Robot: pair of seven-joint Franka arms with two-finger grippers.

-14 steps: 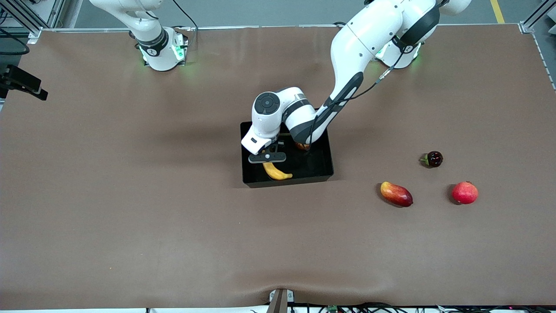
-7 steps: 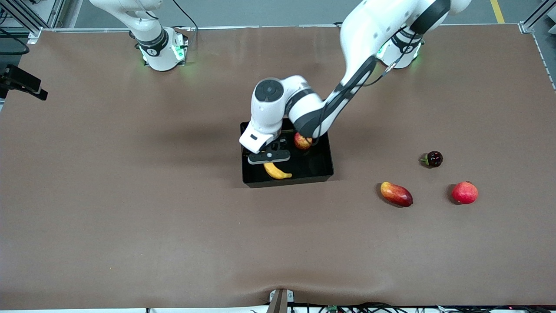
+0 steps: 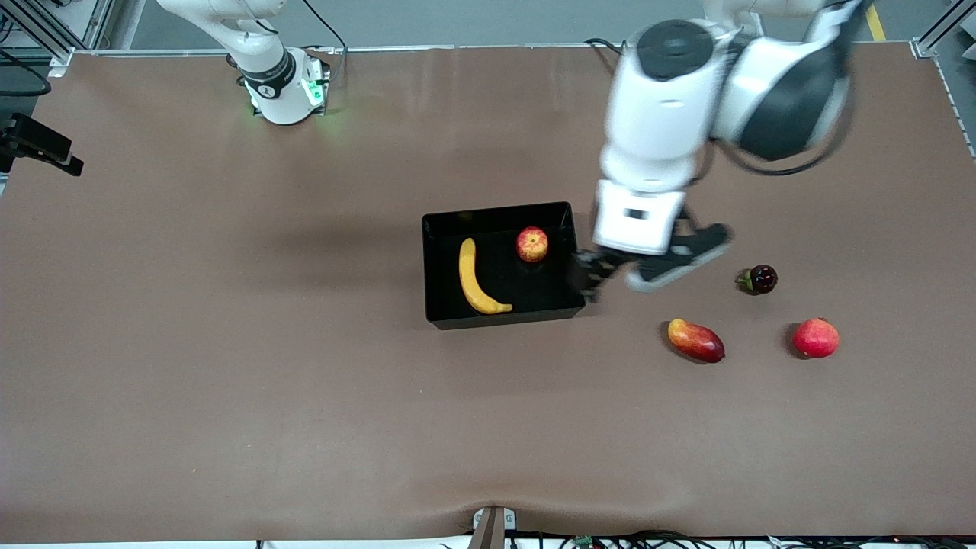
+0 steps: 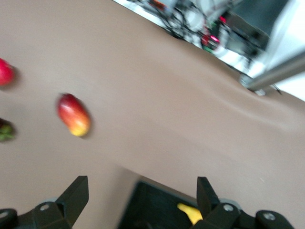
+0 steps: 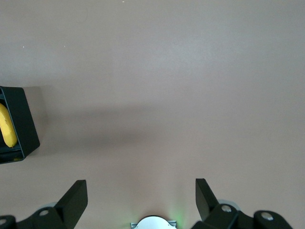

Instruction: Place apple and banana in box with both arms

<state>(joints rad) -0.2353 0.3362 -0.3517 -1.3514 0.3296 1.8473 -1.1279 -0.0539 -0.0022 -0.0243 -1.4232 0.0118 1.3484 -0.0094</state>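
Observation:
The black box (image 3: 429, 263) stands mid-table. In it lie the yellow banana (image 3: 474, 278) and, beside it, the small red-and-yellow apple (image 3: 532, 244), a gap between them. My left gripper (image 3: 618, 276) hangs open and blurred in the air over the box's wall at the left arm's end, holding nothing. The left wrist view shows this gripper (image 4: 140, 191) with its jaws wide apart above a box corner (image 4: 152, 212) and the banana's tip (image 4: 190, 213). My right gripper (image 5: 141, 195) is open and empty above bare table near its own base (image 5: 152, 223), and the box (image 5: 21, 124) and banana (image 5: 7, 126) lie off to one side.
Toward the left arm's end of the table lie a red-and-yellow mango (image 3: 695, 341), an all-red round fruit (image 3: 816, 338) and a small dark fruit (image 3: 761, 279). The mango (image 4: 74, 114) also shows in the left wrist view. The right arm's base (image 3: 282, 91) stands at the table's top edge.
My left gripper opened and let go of the banana, then rose and swung out of the box toward the left arm's end. The banana now lies flat in the box, fully uncovered.

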